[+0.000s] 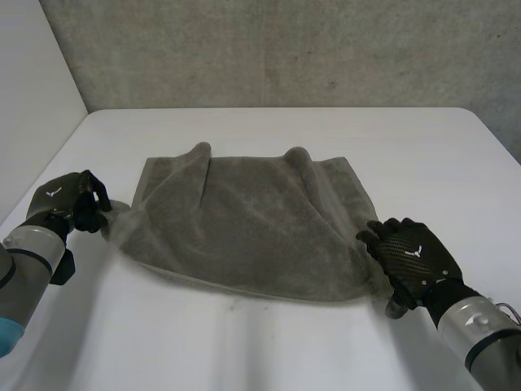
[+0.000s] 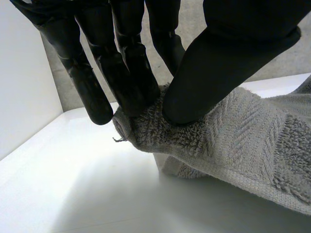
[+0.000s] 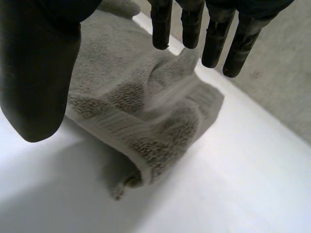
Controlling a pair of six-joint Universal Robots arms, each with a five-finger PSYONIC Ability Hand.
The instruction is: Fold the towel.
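towel: grey terry, lying rumpled in the middle of the white table, with two humps along its far edge.
left hand: at the towel's near left corner, thumb and fingers pinching the cloth, which is raised a little off the table.
right hand: at the near right corner, fingers straight and spread from the thumb, gripping nothing. The curled-under corner lies below its palm, perhaps touching.

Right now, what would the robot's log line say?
left hand: pinches towel corner | right hand: open above other near corner | towel: spread on table
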